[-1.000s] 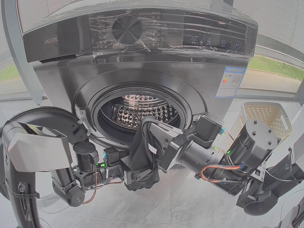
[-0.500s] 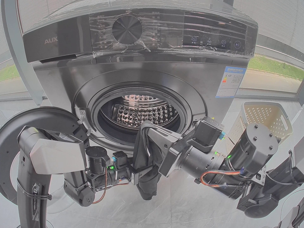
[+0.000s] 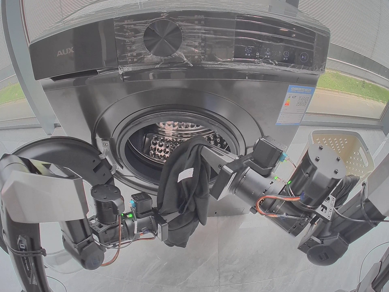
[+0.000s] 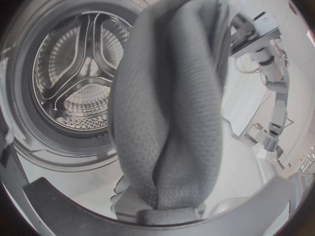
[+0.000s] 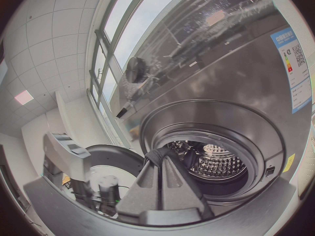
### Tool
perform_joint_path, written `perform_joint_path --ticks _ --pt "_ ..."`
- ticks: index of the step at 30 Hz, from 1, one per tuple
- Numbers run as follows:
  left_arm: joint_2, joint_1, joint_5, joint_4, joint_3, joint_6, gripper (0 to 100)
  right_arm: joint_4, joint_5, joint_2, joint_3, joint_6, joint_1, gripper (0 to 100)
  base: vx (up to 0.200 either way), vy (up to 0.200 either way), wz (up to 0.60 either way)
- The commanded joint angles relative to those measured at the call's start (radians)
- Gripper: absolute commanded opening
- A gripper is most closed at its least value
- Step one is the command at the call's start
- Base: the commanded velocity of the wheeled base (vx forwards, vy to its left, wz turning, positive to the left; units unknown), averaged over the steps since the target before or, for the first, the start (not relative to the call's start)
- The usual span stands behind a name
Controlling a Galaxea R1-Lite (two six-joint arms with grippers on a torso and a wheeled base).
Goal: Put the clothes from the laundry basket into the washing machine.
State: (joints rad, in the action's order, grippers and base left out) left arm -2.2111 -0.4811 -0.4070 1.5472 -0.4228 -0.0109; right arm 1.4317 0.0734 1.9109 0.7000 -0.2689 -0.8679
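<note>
In the head view I see a blue-and-white label sticker [image 3: 295,104] on the dark grey front-loading washing machine [image 3: 182,90]. The black cloth garment [image 3: 184,187] hangs at its open mouth, with the right gripper [image 3: 202,149] clamped on its top and the left gripper [image 3: 166,230] pinching its bottom. The left wrist view, then the right, each show that cloth squeezed tight.

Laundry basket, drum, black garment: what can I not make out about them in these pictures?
- Laundry basket: head view, the right arm covers its lower part, so any clothes inside are hidden.
- Drum: head view, the black garment covers its lower front.
- Black garment: bunched in every view; its type is unclear.
</note>
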Motion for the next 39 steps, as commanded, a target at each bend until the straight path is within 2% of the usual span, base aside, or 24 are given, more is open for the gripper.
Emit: perform_joint_path --ticks 1,5,6,9,12,13,21,22,27,29,31,34,35,37,39 --pt "0.240 -0.001 -0.035 0.002 0.159 0.003 0 -0.002 -0.001 0.091 0.041 0.000 0.082 0 0.000 0.000 0.00" --pt "0.395 0.004 -0.102 0.002 0.268 0.020 0 0.016 0.000 0.163 0.044 0.000 0.130 0 0.000 0.000 0.00" --pt "0.415 0.007 -0.108 0.002 0.286 0.012 0 0.032 0.000 0.178 0.044 0.002 0.136 0 0.000 0.000 0.00" --pt "0.442 0.010 -0.105 0.002 0.325 -0.003 0 0.082 0.000 0.234 0.033 0.011 0.153 0 0.000 0.000 0.00" --pt "0.482 0.016 -0.107 0.002 0.332 0.002 0 0.104 0.000 0.280 0.007 0.014 0.158 0 0.000 0.000 0.00" --pt "0.495 0.018 -0.110 0.001 0.322 0.012 0 0.115 -0.001 0.289 -0.010 0.020 0.156 0 0.000 0.000 0.00" --pt "0.493 0.027 -0.105 0.002 0.315 0.011 0 0.116 -0.015 0.275 -0.094 0.031 0.132 0 0.000 0.000 0.00" --pt "0.493 0.029 -0.104 0.002 0.312 0.014 0 0.116 -0.015 0.269 -0.100 0.031 0.124 100 0.000 0.000 0.00" --pt "0.485 0.045 -0.093 0.002 0.299 0.011 0 0.116 -0.009 0.232 -0.140 0.031 0.087 100 0.000 0.000 0.00" --pt "0.482 0.059 -0.088 0.002 0.299 0.012 0 0.116 -0.011 0.195 -0.208 0.050 0.081 100 0.000 0.000 0.00" --pt "0.484 0.067 -0.064 0.002 0.302 0.012 0 0.116 -0.014 0.152 -0.298 0.082 0.082 100 0.000 0.000 0.00" --pt "0.484 0.073 -0.021 0.002 0.302 0.015 0 0.116 -0.012 0.119 -0.375 0.091 0.087 100 0.000 0.000 0.00" --pt "0.485 0.075 0.004 0.002 0.302 0.017 0 0.118 -0.004 0.106 -0.410 0.093 0.096 100 0.000 0.000 0.00" --pt "0.485 0.075 0.019 0.002 0.305 0.028 0 0.118 0.016 0.096 -0.447 0.099 0.110 100 0.000 0.000 0.00" --pt "0.484 0.073 0.030 0.002 0.305 0.038 0 0.118 0.055 0.080 -0.473 0.106 0.124 100 0.000 0.000 0.00"
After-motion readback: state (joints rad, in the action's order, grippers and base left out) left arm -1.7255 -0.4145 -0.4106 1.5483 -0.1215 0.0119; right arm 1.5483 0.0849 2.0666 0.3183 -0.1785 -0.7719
